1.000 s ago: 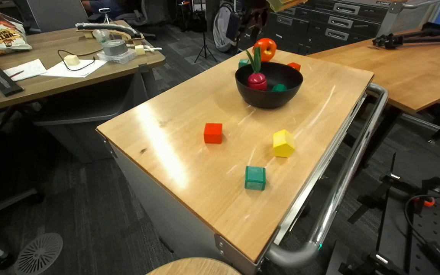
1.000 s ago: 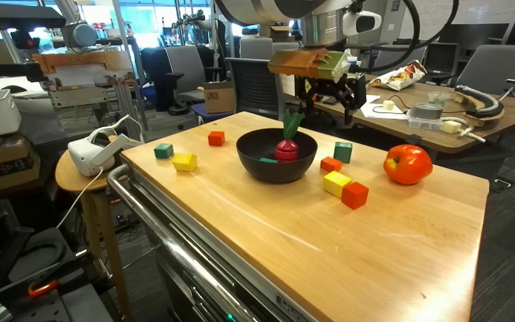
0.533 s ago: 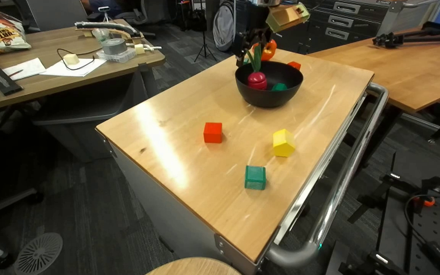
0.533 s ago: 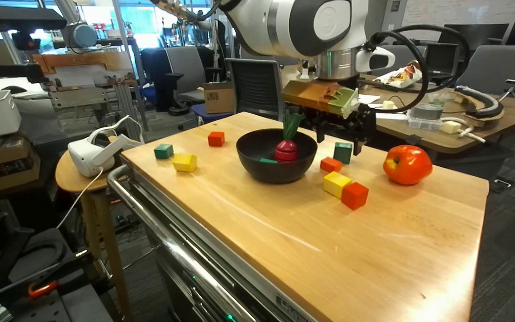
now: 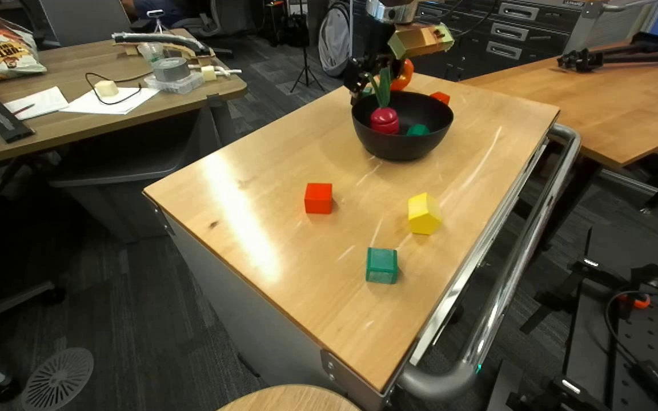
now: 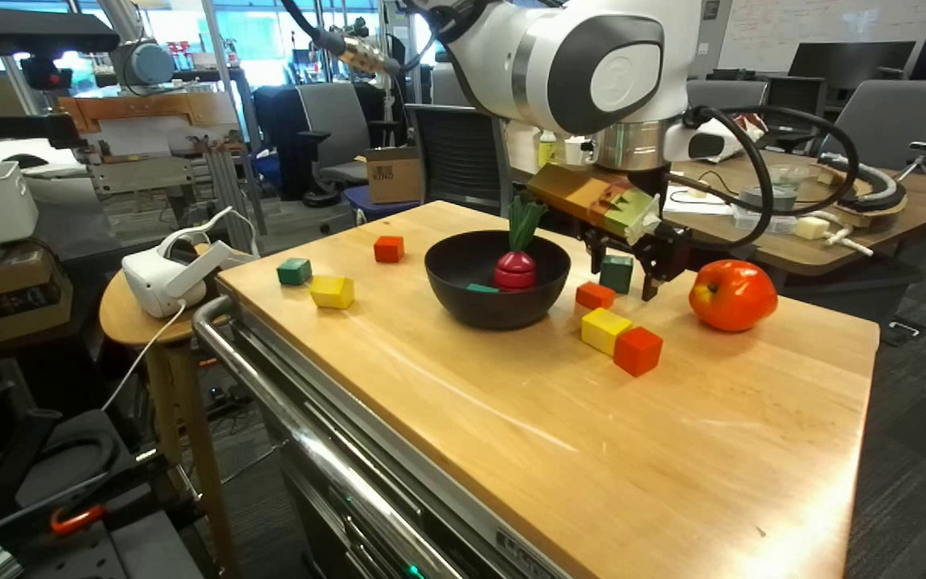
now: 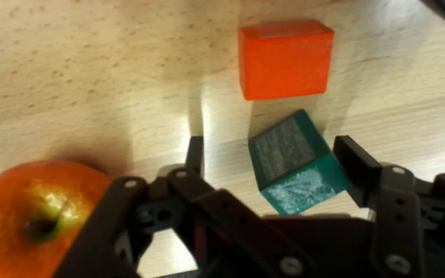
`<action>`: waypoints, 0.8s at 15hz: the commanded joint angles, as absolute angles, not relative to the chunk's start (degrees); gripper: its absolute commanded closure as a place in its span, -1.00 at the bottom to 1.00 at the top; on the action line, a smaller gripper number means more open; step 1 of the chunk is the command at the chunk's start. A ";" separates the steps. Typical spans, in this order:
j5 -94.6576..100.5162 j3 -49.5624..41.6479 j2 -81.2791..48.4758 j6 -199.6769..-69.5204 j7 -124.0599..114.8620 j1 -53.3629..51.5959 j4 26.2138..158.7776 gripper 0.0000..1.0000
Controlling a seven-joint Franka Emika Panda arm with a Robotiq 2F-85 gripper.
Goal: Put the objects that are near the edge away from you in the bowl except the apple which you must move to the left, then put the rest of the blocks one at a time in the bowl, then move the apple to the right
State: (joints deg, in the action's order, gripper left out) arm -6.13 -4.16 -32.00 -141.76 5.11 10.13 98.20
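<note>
While a black bowl [image 6: 471, 312] on the tabletop [image 6: 712, 450] holds a green-stalked dark red toy [image 6: 515, 267] and a green piece [image 5: 418, 131], the robot's hand [image 7: 272, 158] stands spread wide to either side of a green block [image 7: 286, 152], gripping nothing; contact is hard to judge. The red-orange apple [image 6: 733, 295] sits nearby; across the bowl lie a red cube [image 6: 389, 249], a yellow block [image 6: 332, 292] and a green cube [image 6: 294, 272].

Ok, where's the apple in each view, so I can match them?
In an exterior view: the apple, upper middle, partly hidden.
In an exterior view: the apple, right of centre, mid-height.
Wrist view: the apple, bottom left, cropped.
Shared landmark: the green block nearest the apple.
</note>
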 commanded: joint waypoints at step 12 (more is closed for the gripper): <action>-6.99 -2.33 -19.01 -138.34 11.98 12.53 100.58 0.60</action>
State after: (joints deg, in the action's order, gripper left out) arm -7.48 -3.25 -28.30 -140.36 7.19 11.80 94.98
